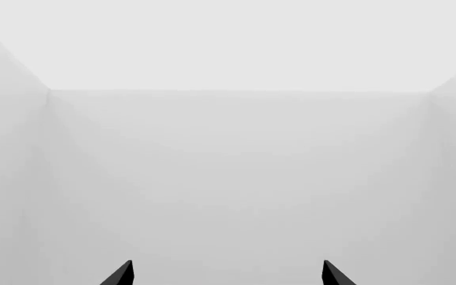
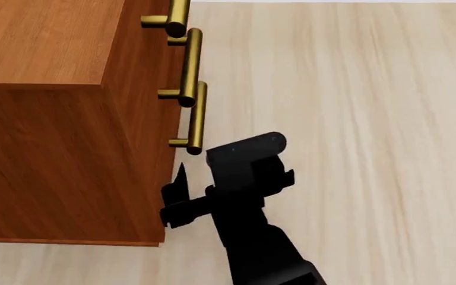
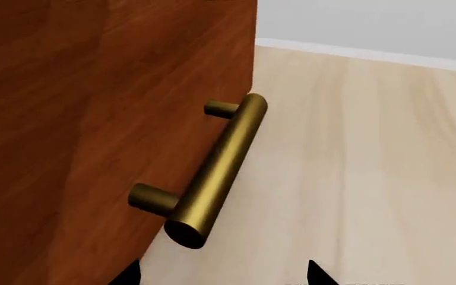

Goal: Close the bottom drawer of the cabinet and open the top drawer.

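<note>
**Right claw beside cabinet front**

Right claw [image 2: 177,199] open, empty, fingertips near the cabinet [image 2: 46,119] front, below the nearest brass handle [image 3: 212,172]. All three drawers appear flush, probably shut. Left claw [image 1: 228,274] spread apart, facing blank wall.

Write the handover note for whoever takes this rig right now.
Left pincer: open, empty, facing bare white walls.
Right pincer: open, empty, by the cabinet front, near the handle of the bottom drawer, not gripping it.
Done: bottom drawer looks shut; all three fronts appear flush.
To do: reach the handle of the top drawer, grip, pull it open.
</note>
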{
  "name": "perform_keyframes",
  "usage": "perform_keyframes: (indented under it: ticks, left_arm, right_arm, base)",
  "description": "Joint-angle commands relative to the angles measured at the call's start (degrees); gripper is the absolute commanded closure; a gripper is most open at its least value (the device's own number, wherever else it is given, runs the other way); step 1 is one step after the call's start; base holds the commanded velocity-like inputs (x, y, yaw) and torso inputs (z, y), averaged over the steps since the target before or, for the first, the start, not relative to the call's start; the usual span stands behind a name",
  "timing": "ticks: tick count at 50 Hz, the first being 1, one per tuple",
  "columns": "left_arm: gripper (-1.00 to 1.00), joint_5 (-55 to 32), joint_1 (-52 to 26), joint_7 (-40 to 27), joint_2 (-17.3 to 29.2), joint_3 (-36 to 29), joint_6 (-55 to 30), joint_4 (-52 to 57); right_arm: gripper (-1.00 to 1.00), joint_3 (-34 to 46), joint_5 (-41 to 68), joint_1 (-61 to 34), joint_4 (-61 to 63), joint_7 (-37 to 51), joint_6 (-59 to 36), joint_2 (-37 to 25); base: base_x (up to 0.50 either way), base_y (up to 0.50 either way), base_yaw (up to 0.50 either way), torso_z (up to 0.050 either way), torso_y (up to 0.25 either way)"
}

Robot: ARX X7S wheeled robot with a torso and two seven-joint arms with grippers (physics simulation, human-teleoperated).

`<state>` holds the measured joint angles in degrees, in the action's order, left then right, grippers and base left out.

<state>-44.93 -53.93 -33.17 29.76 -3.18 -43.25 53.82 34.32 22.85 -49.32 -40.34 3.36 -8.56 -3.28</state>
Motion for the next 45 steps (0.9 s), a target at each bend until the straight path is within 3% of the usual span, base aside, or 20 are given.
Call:
perform_keyframes:
  ticks: [1, 23, 45]
  left_arm:
    - [-1.00, -0.5, -0.2, -0.4, 0.2, -0.2, 0.1, 0.1]
    - [-1.00, 0.6, 0.0, -0.2, -0.4, -2.2, 1.7, -0.6]
    - [-1.00, 0.6, -0.4, -0.7, -0.8, -3.3, 2.2, -1.0]
  right_arm:
    - [-1.00, 3.6, 6.3, 1.5, 7.3, -1.1, -2.1, -0.9]
    - [-1.00, -4.6, 15.1, 15.4, 38.1, 12.8, -10.9, -16.9]
    - [-1.00, -16.6, 33.2, 21.1, 53.5, 18.9, -12.8, -20.1]
  base:
    - [0.00, 0.00, 0.00, 0.000, 0.000]
    - [0.00, 0.00, 0.00, 0.000, 0.000]
    - [0.00, 0.00, 0.00, 0.000, 0.000]
